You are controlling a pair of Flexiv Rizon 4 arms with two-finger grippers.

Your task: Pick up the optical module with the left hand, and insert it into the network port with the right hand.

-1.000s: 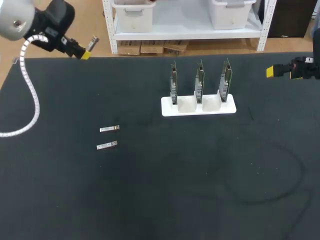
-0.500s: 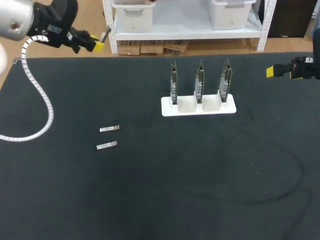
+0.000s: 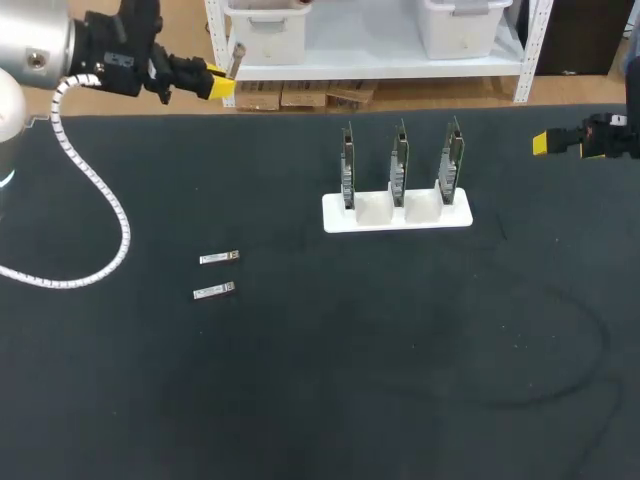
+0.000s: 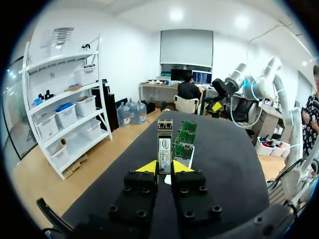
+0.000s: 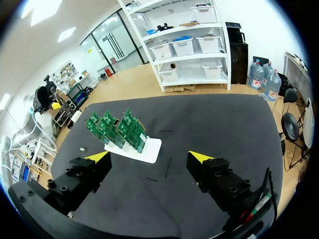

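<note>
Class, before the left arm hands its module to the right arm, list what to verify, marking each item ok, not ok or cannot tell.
1. Left gripper shut on the optical module: ok, both fingertips press its sides.
2. Module sticks out beyond the tips, leaving room for a second grasp: ok.
3. Right gripper open and empty: ok.
4. Grippers close enough for handover: not ok, they are at opposite sides of the table.
5. Three network cards upright in the white stand: ok.
6. Ports unobstructed: cannot tell.
</note>
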